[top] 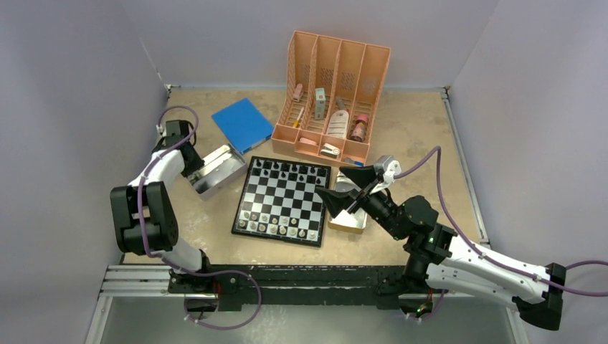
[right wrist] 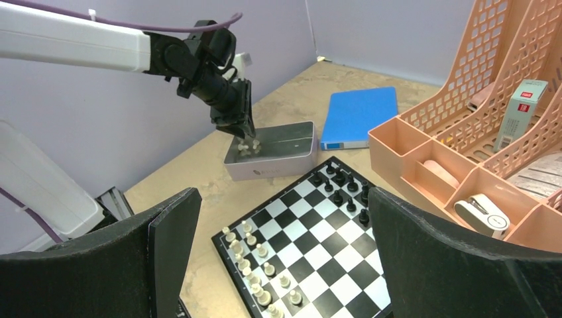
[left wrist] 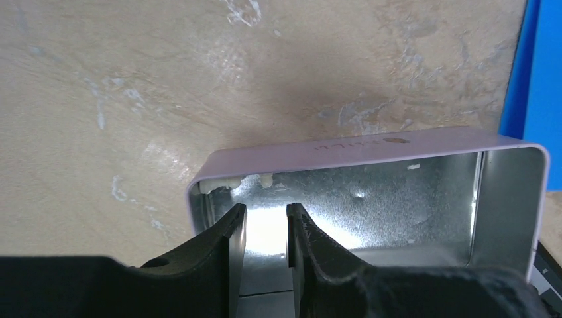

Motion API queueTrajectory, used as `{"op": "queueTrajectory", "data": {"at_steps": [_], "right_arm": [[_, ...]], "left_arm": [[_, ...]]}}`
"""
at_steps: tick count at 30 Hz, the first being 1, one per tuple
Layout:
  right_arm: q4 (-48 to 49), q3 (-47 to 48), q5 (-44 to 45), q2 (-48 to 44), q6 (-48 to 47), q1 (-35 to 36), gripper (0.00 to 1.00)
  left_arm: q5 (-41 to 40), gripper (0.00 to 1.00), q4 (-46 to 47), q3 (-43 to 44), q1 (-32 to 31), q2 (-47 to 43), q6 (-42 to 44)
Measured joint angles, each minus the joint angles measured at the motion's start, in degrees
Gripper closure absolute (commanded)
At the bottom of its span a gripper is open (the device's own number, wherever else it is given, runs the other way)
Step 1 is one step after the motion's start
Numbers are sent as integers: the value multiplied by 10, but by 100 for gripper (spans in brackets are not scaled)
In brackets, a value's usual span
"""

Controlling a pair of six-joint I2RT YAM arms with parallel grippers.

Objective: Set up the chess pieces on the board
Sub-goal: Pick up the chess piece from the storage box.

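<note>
Left fingers, narrowly apart with nothing visible between them, reached into a metal tin holding pale chess pieces. The board lay mid-counter, pieces along its far and near rows. Right fingers hovered wide open at its right edge.

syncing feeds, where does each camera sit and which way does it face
Top external: above and behind the robot, looking down on the board, both arms showing.
Left wrist: on the left arm, looking into the metal tray past the left gripper.
Right wrist: on the right arm, facing across the board, the right gripper framing it.
Shared: all three show the metal tray.
</note>
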Motion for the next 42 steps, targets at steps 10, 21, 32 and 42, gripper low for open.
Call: {"op": "queueTrajectory", "data": {"at_steps": [10, 21, 32, 42], "right_arm": [[1, -5, 0, -6, 0, 0, 1], [0, -7, 0, -30, 2, 0, 1], [1, -7, 0, -32, 10, 0, 1], [3, -7, 0, -19, 11, 0, 1]], "left_arm": [[10, 74, 16, 0, 0, 30, 0], [13, 74, 18, 0, 1, 64, 4], [15, 83, 31, 0, 1, 90, 0], [17, 94, 32, 0, 6, 90, 3]]}}
